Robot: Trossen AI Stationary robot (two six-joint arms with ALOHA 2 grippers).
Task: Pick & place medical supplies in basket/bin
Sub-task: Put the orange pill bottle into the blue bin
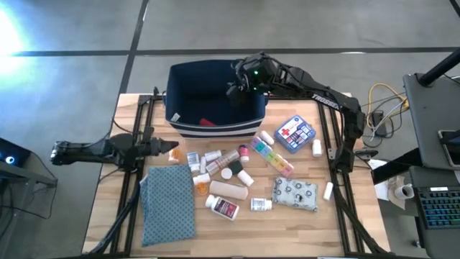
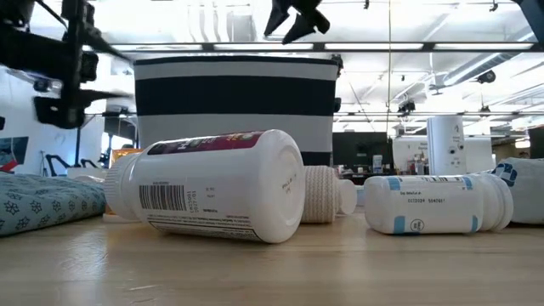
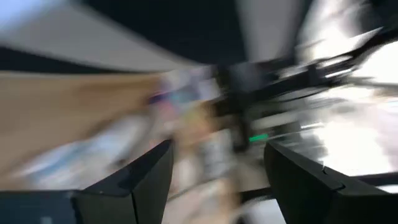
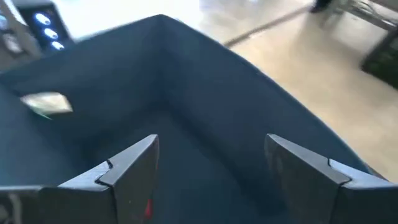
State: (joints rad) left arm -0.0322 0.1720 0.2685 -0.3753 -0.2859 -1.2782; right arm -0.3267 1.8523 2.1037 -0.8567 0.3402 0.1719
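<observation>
The navy bin [image 1: 215,101] stands at the table's far middle, its striped wall [image 2: 234,106] showing in the low view. My right gripper [image 1: 237,88] hovers open and empty over the bin's right part [image 4: 205,155]. A red item [image 1: 206,121] lies on the bin's floor, and a small white tag is on its inner wall. My left gripper [image 1: 169,149] is open, level above the table left of the supplies, beside an orange bottle [image 1: 175,154]. White pill bottles [image 1: 223,207], the rainbow organizer [image 1: 273,157], the red-cross box [image 1: 295,134], the tan roll [image 1: 228,190] and the grey pouch [image 1: 295,193] lie on the table.
A teal dotted cloth [image 1: 169,205] lies flat at the near left. Two white bottles [image 2: 212,195] [image 2: 433,204] lie on their sides close to the low camera. Small white bottles [image 1: 317,147] sit near the right arm's base. Bare wood shows along the near edge.
</observation>
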